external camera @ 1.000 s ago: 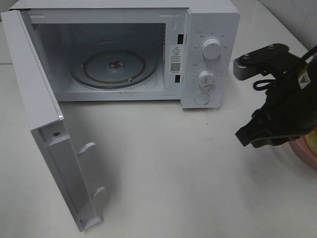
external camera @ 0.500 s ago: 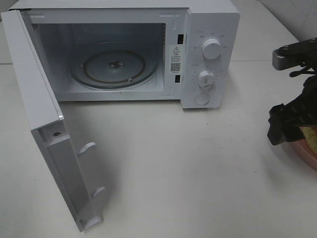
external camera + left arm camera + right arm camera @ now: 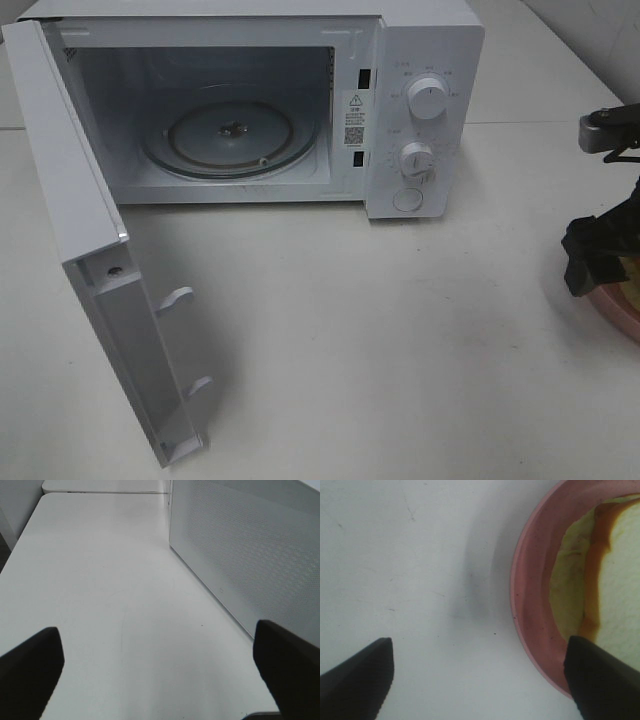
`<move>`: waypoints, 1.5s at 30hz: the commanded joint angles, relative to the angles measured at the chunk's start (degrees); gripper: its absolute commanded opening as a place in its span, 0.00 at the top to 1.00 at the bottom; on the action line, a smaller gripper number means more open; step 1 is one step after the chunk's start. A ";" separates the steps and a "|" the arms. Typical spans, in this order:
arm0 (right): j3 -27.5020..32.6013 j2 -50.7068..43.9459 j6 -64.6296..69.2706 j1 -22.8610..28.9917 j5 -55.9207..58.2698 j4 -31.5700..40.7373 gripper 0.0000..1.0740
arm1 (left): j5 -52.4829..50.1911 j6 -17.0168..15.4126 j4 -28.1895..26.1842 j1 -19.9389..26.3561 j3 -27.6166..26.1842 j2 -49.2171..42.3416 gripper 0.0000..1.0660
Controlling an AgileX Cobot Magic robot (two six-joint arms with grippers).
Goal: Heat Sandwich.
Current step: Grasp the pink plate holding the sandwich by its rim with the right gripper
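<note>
The microwave (image 3: 425, 60) stands with its door (image 3: 90, 250) swung wide and the glass turntable (image 3: 230, 135) bare, so the step in hand looks like fetching the food, not loading it. The sandwich (image 3: 620, 590) lies on the pink plate (image 3: 530, 590) at the far right of the table (image 3: 400, 340), well apart from the oven and barely inside the overhead view. The right gripper (image 3: 477, 680) hangs just over the plate's near edge with its fingers spread wide and nothing between them. In its wrist view one finger is over bare table and the other overlaps the pink rim, so the rim already falls inside the gap. The left gripper (image 3: 160, 670) is likewise wide and empty, low over the table beside a white dotted panel (image 3: 250, 555), probably the outer face of the open door, and the overhead view does not show it. The next move, as I judge it, is for the right arm to come down until the fingers bracket the plate's rim, close on the rim and not on the bread, then lift level — a tilt could slide the slices off — and carry the plate across to the turntable.
</note>
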 commanded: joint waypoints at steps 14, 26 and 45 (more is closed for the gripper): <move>-0.23 11.00 1.26 -1.89 -7.22 -2.75 0.21 | 0.06 -0.29 -0.06 0.11 0.00 -1.09 0.08; -0.23 16.67 2.58 -1.89 -11.46 -6.25 0.23 | 0.06 -0.29 -0.06 0.11 0.00 -1.09 0.08; -0.23 18.68 2.58 -1.89 -11.52 -8.88 0.35 | 0.06 -0.29 -0.06 0.11 0.00 -1.09 0.08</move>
